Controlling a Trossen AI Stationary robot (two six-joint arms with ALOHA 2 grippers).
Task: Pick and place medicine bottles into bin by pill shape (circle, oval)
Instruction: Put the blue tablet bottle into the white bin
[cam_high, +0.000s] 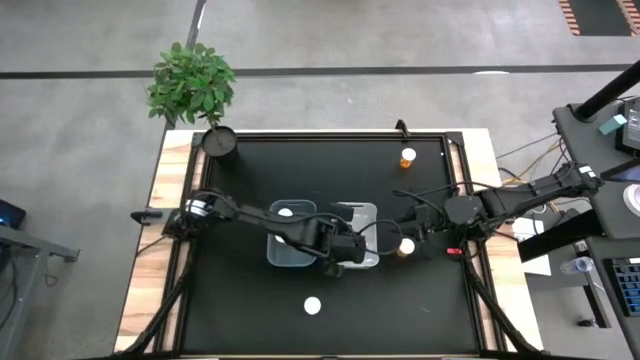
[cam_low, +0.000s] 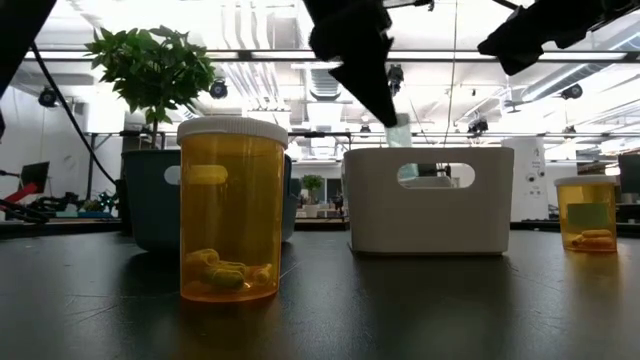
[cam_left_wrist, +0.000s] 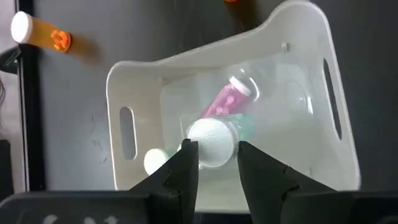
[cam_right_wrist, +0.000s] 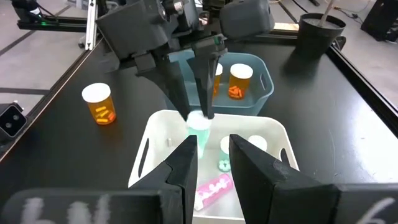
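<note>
My left gripper (cam_high: 345, 248) is over the white bin (cam_high: 368, 212) and is shut on a small teal bottle with a white cap (cam_right_wrist: 199, 138). A pink bottle (cam_left_wrist: 225, 99) and another white-capped bottle (cam_left_wrist: 155, 161) lie in the white bin. The blue bin (cam_right_wrist: 261, 74) beside it holds orange bottles (cam_right_wrist: 240, 81). Orange bottles stand on the table near the front (cam_low: 230, 210), by the right arm (cam_high: 406, 246) and at the far right (cam_high: 407, 157). My right gripper (cam_right_wrist: 209, 163) is open and empty, just right of the white bin. My left gripper pinches the teal bottle's white cap (cam_left_wrist: 211, 144) between its two fingers (cam_right_wrist: 186, 102). The fingers come from above, pointing down. The bottle hangs upright below them, its teal body at the level of the bin's rim, lifted clear of the bin's floor.
A black plant pot (cam_high: 220, 143) with a green plant stands at the table's far left corner. The two bins stand side by side in the table's middle. The black mat (cam_high: 250, 310) lies bare at the near left and at the far middle.
</note>
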